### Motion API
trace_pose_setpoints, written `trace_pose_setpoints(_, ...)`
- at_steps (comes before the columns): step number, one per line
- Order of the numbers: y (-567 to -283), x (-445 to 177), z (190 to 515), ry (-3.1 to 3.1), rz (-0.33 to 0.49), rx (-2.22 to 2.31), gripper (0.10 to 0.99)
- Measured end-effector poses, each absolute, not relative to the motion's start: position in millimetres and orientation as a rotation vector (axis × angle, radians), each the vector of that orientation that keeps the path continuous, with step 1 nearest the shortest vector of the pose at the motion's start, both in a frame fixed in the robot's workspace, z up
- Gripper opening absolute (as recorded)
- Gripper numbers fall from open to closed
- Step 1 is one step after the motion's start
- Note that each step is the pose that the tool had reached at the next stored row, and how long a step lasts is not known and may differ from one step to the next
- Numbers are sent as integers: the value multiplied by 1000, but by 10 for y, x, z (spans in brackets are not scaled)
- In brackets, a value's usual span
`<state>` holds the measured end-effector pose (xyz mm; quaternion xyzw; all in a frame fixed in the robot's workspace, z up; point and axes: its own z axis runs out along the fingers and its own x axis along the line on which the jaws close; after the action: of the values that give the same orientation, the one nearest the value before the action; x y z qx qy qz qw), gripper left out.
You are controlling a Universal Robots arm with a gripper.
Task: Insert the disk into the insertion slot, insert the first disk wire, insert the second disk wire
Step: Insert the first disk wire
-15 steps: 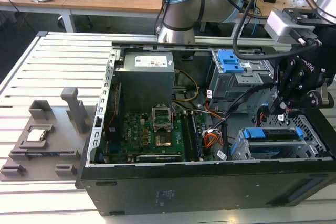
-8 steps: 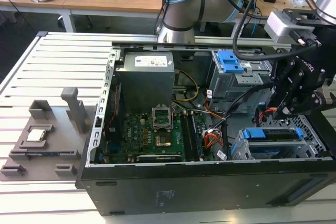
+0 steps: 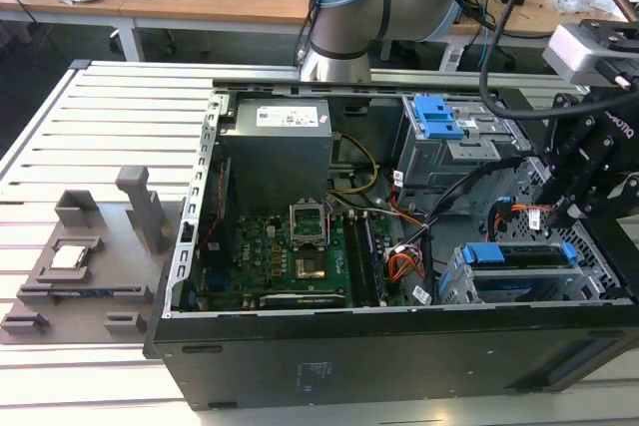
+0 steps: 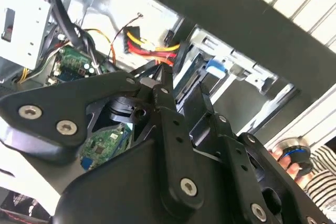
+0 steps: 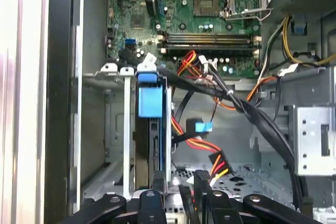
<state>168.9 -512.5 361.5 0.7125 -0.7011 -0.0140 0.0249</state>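
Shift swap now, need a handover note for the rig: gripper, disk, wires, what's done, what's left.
Gripper: low inside the case, beside the insertion slot; half open.
Disk: seated in the slot, blue carrier tab up.
Wires: blue-tipped plug and red-yellow-black plug both look loose, apart from the disk.
Done: disk insertion.
Left: both wires.

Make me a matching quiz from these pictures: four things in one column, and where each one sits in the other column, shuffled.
Things:
1. disk
2. end effector
3. power supply
4. grey fixture

Places:
A. on the slatted table, outside the case
B. seated in the insertion slot
C. inside the case, next to the motherboard
D. above the open case, near the red and yellow wires

Pairs: 1-B, 2-D, 3-C, 4-A
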Motion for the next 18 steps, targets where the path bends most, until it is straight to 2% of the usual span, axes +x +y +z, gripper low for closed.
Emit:
trace_pose_setpoints(16,-5072,1753,3512,-2024,-33,2327,361)
trace_pose_setpoints(18,-5072,1753,3512,-2024,-33,2327,169)
